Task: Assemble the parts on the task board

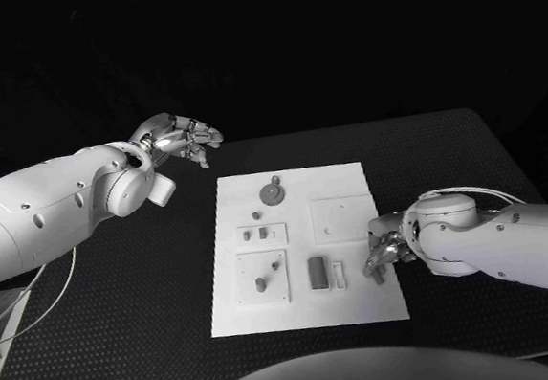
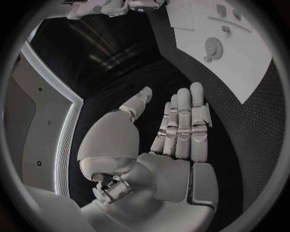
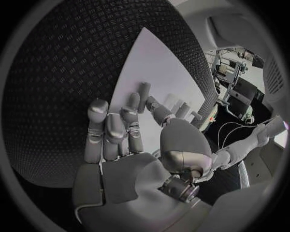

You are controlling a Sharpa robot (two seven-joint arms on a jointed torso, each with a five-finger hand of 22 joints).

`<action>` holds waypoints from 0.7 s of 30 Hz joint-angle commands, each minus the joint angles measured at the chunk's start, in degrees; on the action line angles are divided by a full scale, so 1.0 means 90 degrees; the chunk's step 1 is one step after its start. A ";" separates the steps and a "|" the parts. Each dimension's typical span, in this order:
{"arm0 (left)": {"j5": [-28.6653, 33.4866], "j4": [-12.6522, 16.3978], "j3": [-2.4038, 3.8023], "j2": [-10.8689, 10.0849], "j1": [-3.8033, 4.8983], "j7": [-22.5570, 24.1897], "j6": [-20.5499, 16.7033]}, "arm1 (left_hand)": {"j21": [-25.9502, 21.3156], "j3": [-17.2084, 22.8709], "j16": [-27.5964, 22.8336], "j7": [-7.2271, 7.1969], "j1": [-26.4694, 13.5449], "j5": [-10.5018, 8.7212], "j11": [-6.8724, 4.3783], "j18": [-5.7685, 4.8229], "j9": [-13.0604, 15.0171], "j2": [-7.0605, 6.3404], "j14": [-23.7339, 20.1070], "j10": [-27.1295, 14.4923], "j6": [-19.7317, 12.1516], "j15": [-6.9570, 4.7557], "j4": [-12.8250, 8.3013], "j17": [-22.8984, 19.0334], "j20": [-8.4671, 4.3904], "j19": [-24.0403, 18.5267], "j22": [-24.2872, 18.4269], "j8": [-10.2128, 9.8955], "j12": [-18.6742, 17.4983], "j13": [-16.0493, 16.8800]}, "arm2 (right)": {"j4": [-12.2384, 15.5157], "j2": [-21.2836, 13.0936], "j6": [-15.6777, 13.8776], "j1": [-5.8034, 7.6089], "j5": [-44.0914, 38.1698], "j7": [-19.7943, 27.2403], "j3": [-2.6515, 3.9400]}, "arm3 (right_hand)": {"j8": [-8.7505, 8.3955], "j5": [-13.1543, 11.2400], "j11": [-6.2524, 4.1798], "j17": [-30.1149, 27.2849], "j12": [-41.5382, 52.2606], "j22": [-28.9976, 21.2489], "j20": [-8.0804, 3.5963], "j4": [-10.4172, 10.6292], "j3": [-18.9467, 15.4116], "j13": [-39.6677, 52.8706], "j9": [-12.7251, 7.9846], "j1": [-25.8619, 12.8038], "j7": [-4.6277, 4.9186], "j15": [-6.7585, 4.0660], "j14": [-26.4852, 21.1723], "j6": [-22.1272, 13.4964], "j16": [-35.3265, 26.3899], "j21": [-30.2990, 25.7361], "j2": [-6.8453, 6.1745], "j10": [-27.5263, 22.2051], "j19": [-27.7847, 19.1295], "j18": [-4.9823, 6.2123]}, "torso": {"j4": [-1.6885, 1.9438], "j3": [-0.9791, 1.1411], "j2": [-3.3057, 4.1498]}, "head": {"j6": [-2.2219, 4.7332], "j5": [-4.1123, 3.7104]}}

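The white task board (image 1: 360,298) lies in the middle of the table, also seen as the board (image 2: 248,67) and the board (image 3: 154,60). On it are a round gear-like part (image 1: 271,191), the same gear (image 2: 212,47), small parts (image 1: 261,234), a square plate (image 1: 343,216), a plate with pegs (image 1: 262,279) and an upright block (image 1: 317,272). My left hand (image 1: 177,139) hangs off the board's far left corner, fingers spread, holding nothing; its palm (image 2: 175,140) is bare. My right hand (image 1: 386,249) is at the board's right edge with fingers (image 3: 115,125) reaching over it, nothing plainly in them.
The black textured table (image 1: 126,319) surrounds the board with room on both sides. A cable (image 1: 39,293) hangs under my left arm at the table's left edge. A small piece (image 1: 339,273) stands by the upright block, close to my right hand.
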 commanded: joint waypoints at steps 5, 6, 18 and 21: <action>0.0009 0.0005 0.0003 0.0007 0.0002 0.0035 0.0070 | -0.0013 0.0011 -0.0026 0.0042 -0.0040 -0.0004 0.0035 0.0311 -0.0009 -0.0006 0.0034 -0.0019 -0.0002 0.0015 0.0037 0.0010 -0.0001 0.0052 0.0007 0.0039 0.0003 0.0009 | 0.0064 -0.0158 -0.0254 -0.0220 0.1267 0.0039 -0.0174 | -0.0958 0.0018 0.0073 0.0016 -0.0031 0.0112 0.0051 -0.0027 0.0222 -0.0006 -0.0016 0.0679 0.0546 0.0076 0.0027 -0.0735 -0.0023 0.0027 0.0557 -0.0002 -0.0043 0.0215 | -0.0004 -0.0001 -0.0005 | 0.0001 0.0008; 0.0009 0.0004 0.0003 0.0008 0.0002 0.0033 0.0073 | -0.0013 0.0011 -0.0026 0.0042 -0.0040 -0.0004 0.0035 0.0311 -0.0009 -0.0006 0.0034 -0.0019 -0.0002 0.0015 0.0037 0.0010 -0.0001 0.0052 0.0007 0.0040 0.0003 0.0009 | 0.0068 -0.0178 -0.0348 -0.0200 0.1434 0.0058 -0.0174 | -0.0958 0.0018 0.0074 0.0009 -0.0030 0.0113 0.0054 -0.0026 0.0228 -0.0006 -0.0018 0.0680 0.0546 0.0077 0.0025 -0.0731 -0.0024 0.0029 0.0564 -0.0001 -0.0043 0.0214 | -0.0005 0.0000 -0.0005 | 0.0001 0.0005; 0.0008 0.0002 0.0003 0.0013 0.0002 0.0015 0.0093 | -0.0013 0.0011 -0.0027 0.0043 -0.0035 -0.0004 0.0035 0.0312 -0.0012 -0.0006 0.0036 -0.0020 -0.0005 0.0015 0.0037 0.0014 -0.0001 0.0053 0.0009 0.0041 0.0003 0.0010 | 0.0230 -0.0381 -0.0883 0.0014 0.2393 0.0236 -0.0130 | -0.0953 0.0019 0.0075 0.0040 -0.0020 0.0116 0.0070 -0.0030 0.0277 -0.0004 -0.0031 0.0685 0.0546 0.0079 0.0043 -0.0697 -0.0008 0.0043 0.0602 0.0007 -0.0037 0.0224 | -0.0004 -0.0003 -0.0002 | 0.0001 0.0019; 0.0008 0.0001 0.0003 0.0012 0.0002 0.0012 0.0092 | -0.0013 0.0012 -0.0028 0.0044 -0.0034 -0.0004 0.0035 0.0312 -0.0013 -0.0007 0.0037 -0.0021 -0.0006 0.0015 0.0036 0.0015 -0.0001 0.0054 0.0010 0.0042 0.0003 0.0010 | 0.0264 -0.0392 -0.1070 0.0070 0.2673 0.0299 -0.0111 | -0.0949 0.0018 0.0073 0.0046 -0.0016 0.0117 0.0071 -0.0030 0.0285 -0.0002 -0.0032 0.0687 0.0544 0.0078 0.0047 -0.0686 -0.0003 0.0048 0.0601 0.0011 -0.0033 0.0229 | -0.0005 0.0002 0.0002 | 0.0001 0.0031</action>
